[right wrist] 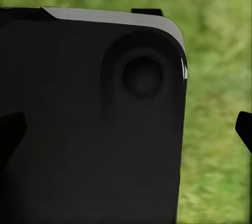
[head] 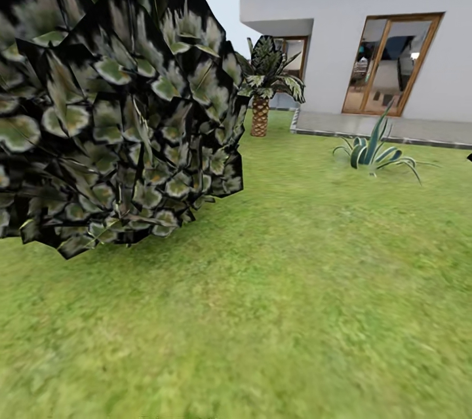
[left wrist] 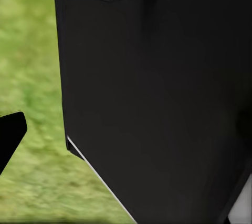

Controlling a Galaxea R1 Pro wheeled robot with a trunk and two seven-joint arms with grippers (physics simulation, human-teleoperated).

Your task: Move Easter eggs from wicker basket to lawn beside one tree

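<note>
Head view: dark foliage over lawn, palm beyond; claw states cannot be told

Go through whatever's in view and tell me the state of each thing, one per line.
Bush: upright, close at the left, leaves dark.
Palm: upright, by the house.
Spiky plant: rooted in the lawn.
Glass door: looks shut.
Left gripper: one fingertip shows; open or shut unclear.
Right gripper: fingertips apart, holding nothing.
</note>
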